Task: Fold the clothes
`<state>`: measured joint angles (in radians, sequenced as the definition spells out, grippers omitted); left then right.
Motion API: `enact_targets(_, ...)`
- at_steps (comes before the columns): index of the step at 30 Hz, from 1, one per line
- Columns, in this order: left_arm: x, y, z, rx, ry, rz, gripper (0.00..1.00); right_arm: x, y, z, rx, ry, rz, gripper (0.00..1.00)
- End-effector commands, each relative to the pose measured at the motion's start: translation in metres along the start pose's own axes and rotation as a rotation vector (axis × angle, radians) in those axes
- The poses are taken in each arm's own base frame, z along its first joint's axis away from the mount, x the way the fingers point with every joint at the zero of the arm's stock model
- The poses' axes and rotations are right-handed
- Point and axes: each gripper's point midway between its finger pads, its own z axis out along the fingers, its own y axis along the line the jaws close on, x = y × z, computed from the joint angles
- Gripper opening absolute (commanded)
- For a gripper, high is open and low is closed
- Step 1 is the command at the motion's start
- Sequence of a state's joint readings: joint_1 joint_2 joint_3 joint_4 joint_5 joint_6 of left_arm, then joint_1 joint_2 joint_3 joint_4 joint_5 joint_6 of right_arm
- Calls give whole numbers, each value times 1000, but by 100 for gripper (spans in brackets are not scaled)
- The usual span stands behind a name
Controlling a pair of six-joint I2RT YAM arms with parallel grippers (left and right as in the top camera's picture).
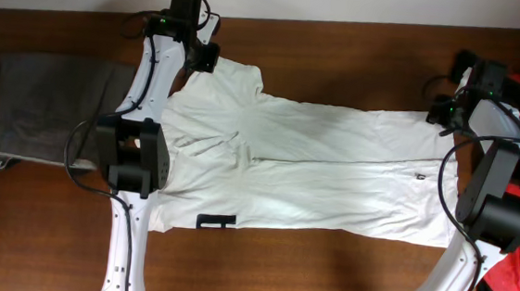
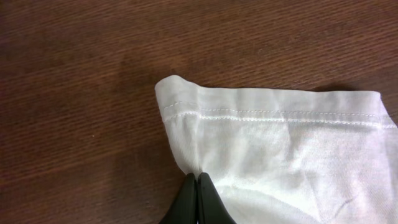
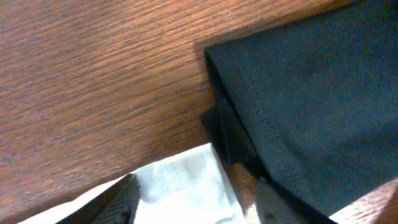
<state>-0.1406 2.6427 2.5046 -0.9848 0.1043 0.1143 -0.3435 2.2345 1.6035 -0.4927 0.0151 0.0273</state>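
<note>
- left fingers (image 2: pixel 186 204) pressed together, pinching the T-shirt (image 1: pixel 314 168) just behind its stitched corner; thin, limp, light cloth
- right fingers (image 3: pixel 273 208) apart; white edge between them, the place to grip

overhead: straight down, whole table (image 1: pixel 324 271) | 2 wrists: close, low-angled | all 3 share T-shirt (image 1: pixel 314 168)

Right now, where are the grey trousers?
In the overhead view, the grey trousers lie at the table's left end, just beyond the left arm and the white T-shirt.
</note>
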Motion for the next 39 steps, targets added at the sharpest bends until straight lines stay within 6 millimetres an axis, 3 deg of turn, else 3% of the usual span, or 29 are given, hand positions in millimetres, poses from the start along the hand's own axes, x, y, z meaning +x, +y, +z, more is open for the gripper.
enact_targets(1,-5,6,-4,-10,-16,-14,1,19,-6,19,19,62,7,61)
enact_targets(7,-5,6,-4,-10,-16,-14,1,22,2,21,-23,74,6,45)
enact_targets(10,-5,6,-4,-10,-16,-14,1,21,2,21,-22,73,6,28)
enact_targets(13,-5,6,-4,-10,-16,-14,0,18,2,20,-23,66,6,4)
enact_targets(22,-9,8,-14,-11,-21,-18,0,0,3,2,-25,50,-21,4)
enact_targets(31,-8,19,-47,-11,5,-45,0,-22,10,-52,-69,41,-23,4)
enact_targets(39,-3,-1,-99,127,30,-72,0,-11,13,-104,-92,86,-21,4)
